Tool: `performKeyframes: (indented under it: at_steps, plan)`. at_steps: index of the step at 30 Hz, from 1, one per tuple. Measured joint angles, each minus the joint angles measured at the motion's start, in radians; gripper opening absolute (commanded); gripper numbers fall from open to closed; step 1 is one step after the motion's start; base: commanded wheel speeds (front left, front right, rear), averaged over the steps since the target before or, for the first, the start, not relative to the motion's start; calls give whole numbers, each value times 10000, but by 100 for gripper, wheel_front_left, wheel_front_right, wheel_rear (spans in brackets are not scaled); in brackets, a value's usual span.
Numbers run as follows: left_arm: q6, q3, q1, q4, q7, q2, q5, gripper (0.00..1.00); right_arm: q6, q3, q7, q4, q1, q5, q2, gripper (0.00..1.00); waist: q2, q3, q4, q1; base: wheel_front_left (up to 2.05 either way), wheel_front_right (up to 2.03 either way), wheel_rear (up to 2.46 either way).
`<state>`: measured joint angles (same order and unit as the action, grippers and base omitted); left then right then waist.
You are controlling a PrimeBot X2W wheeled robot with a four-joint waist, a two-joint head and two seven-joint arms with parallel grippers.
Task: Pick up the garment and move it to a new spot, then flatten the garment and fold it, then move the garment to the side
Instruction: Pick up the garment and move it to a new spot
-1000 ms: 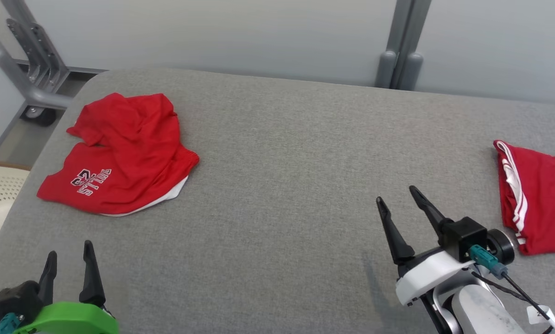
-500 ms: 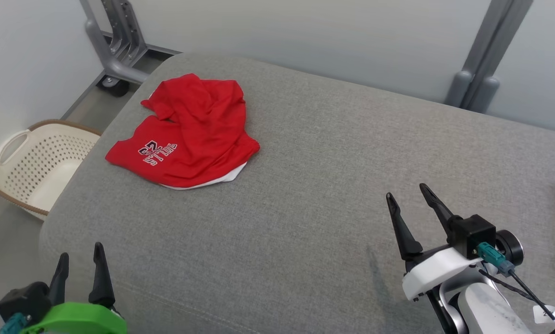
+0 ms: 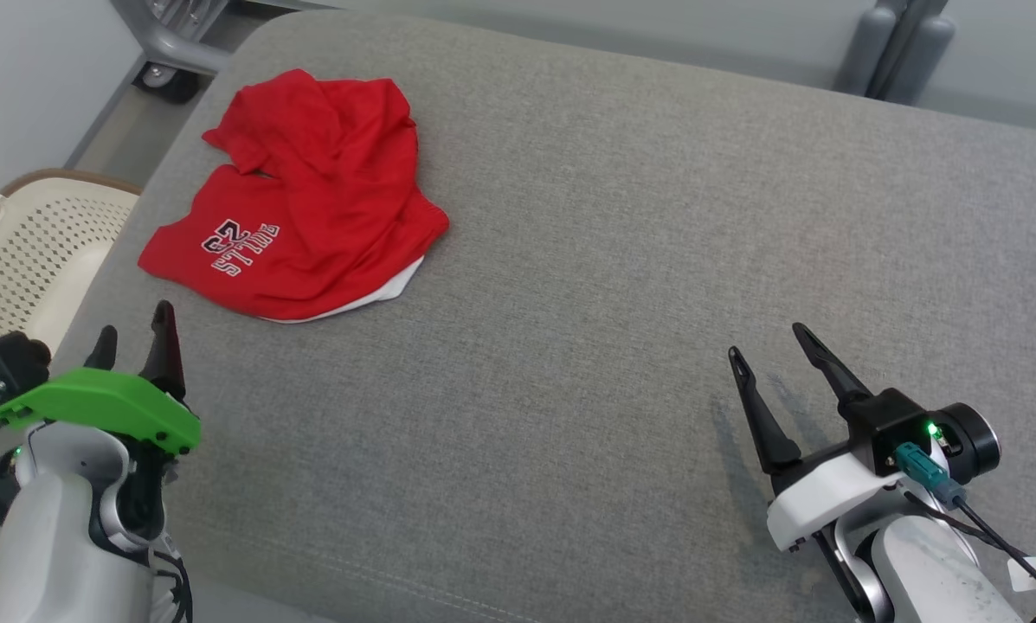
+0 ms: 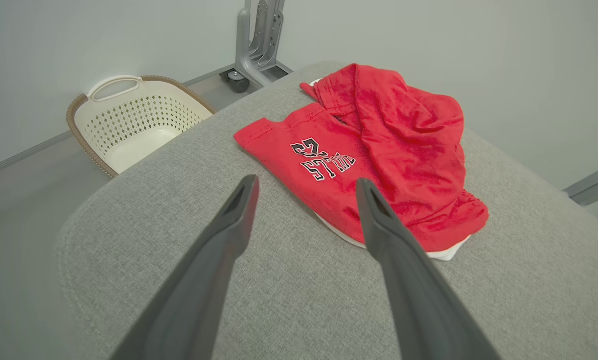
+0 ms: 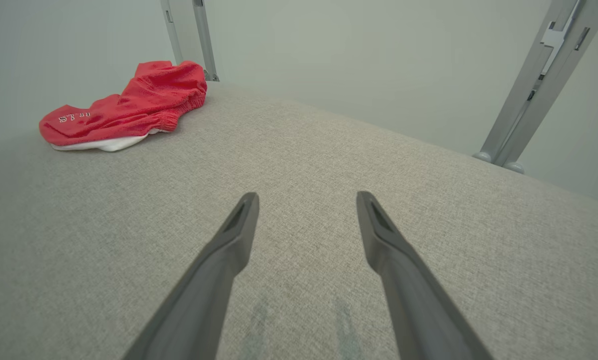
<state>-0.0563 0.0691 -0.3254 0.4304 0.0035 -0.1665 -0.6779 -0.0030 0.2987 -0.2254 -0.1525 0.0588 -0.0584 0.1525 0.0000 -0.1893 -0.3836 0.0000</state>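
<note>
Grey fabric-covered padded surface (image 3: 587, 260), woven texture, rounded corners, stitched seam along the near edge. Two items on it: a red garment with white stripes at the robot's right end, and a red garment (image 3: 310, 216), crumpled, lying toward the far corner at the robot's left end, well inside the edges. The upper part is bunched in folds and the lower part lies flatter. White lettering (image 3: 241, 247) with a dark outline faces up on the flat part. A white layer (image 3: 379, 298) peeks out from under the near-right hem. A gathered elastic edge runs along its right side. Beside the left end, a cream perforated basket (image 4: 129, 112) stands on the grey floor (image 4: 24, 210).
</note>
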Motion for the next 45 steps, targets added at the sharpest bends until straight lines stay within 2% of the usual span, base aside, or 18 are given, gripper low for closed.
performKeyframes:
  at_steps: [12, 19, 20, 21, 23, 31, 34, 39, 45]
  plan:
    - [27, -408, -1635, 1787, 1141, 15, -859, 100, -96, -105, 445, 1269, 603, 472, 483, 100, 0, -1684, 993, 1, 0, 0, 0]
    - [136, -334, -2974, 2445, 1384, 272, -1112, 100, -351, -554, 604, 1935, 1040, 673, 832, 100, 0, -2736, 1378, 1, 0, 0, 0]
    - [171, -303, -3071, 2648, 1440, 316, -1110, 75, -357, -604, 604, 1944, 1081, 675, 863, 100, 0, -2885, 1412, 2, 0, 0, 0]
    - [184, -293, -3126, 2811, 1452, 332, -1108, 44, -391, -637, 604, 1942, 1120, 675, 882, 100, 0, -3020, 1440, 2, 0, 0, 0]
    - [286, -226, -3273, 3010, 1457, 211, -1055, 0, -418, -667, 598, 1944, 1199, 675, 892, 100, 1, -3258, 1484, 1, 0, 0, 0]
    - [928, -19, -3787, 3237, 1174, 17, -865, 0, -435, -750, 347, 1737, 1277, 564, 744, 100, 0, -3478, 1457, 1, 0, 0, 0]
    - [1476, 234, -3957, 2920, 926, 268, -825, 0, -443, -719, 222, 1526, 1278, 460, 546, 100, 0, -3304, 1411, 2, 0, 0, 0]
    - [1885, 1390, -4289, 1843, 646, 855, -395, 0, -514, -654, 25, 1145, 1277, 98, 150, 100, 0, -2925, 1370, 1, 0, 0, 0]
    - [1885, 3277, -4281, 384, 711, 1450, -40, 0, -518, -625, -130, 719, 1278, -176, -334, 100, 0, -2356, 1482, 1, 0, 0, 0]
